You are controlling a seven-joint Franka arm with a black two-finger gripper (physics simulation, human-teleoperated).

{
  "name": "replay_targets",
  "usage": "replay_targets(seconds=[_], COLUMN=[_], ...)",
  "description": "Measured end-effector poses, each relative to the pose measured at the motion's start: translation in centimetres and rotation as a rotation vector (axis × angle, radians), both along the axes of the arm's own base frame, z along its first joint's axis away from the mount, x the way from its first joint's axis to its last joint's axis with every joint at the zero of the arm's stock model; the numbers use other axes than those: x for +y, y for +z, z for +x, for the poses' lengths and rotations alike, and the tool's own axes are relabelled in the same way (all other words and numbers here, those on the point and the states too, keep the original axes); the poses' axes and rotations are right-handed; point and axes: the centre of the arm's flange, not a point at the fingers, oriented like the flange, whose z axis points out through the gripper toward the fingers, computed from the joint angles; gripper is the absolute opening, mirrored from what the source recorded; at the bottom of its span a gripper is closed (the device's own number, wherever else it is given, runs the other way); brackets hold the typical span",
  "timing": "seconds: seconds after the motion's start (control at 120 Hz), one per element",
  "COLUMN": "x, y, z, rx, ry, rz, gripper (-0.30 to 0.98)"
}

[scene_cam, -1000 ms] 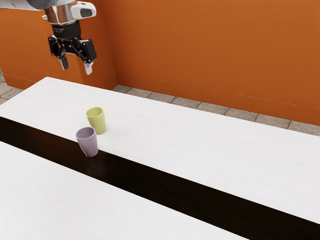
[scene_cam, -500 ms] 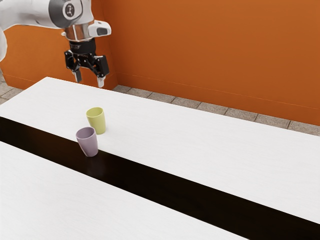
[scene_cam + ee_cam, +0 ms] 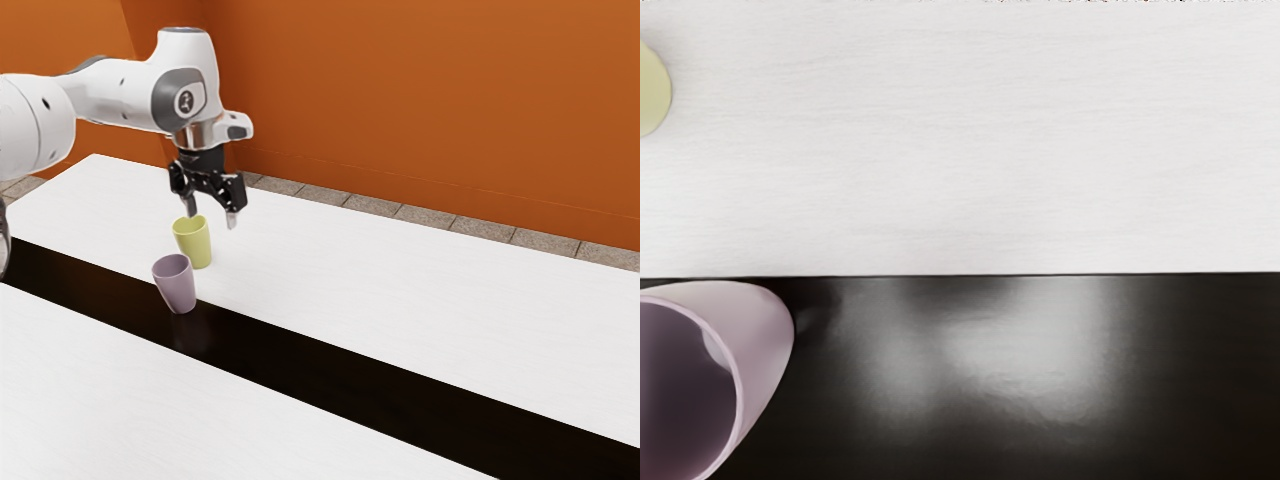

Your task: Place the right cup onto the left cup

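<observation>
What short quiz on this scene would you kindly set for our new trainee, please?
1. Multiple choice: what does the purple cup stand on?
a) the tiled floor
b) the dark strip
c) the orange wall

2. True or false: the gripper is open, its fingers standing apart.

3. Fill in the missing colour: the yellow-green cup stands on the ____ part of the table.

Key: 1 b; 2 true; 3 white.
</observation>
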Motion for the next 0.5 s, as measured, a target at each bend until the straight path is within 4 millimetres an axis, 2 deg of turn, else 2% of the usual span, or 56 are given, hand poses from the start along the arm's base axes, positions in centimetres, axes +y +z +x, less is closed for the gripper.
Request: replay_targets(seconds=[0.133,0.275,0.5], x=[0.9,1.9,5.4], y=[-2.4,-3.4,-4.4], z=[-0.8,-1.8,-2.3], rx=[-0.008,-0.036,-0.069], ry=[0.004,0.009,0.049], rz=[-0.003,-0.007,-0.002], gripper=[0.69,0.69,0.69])
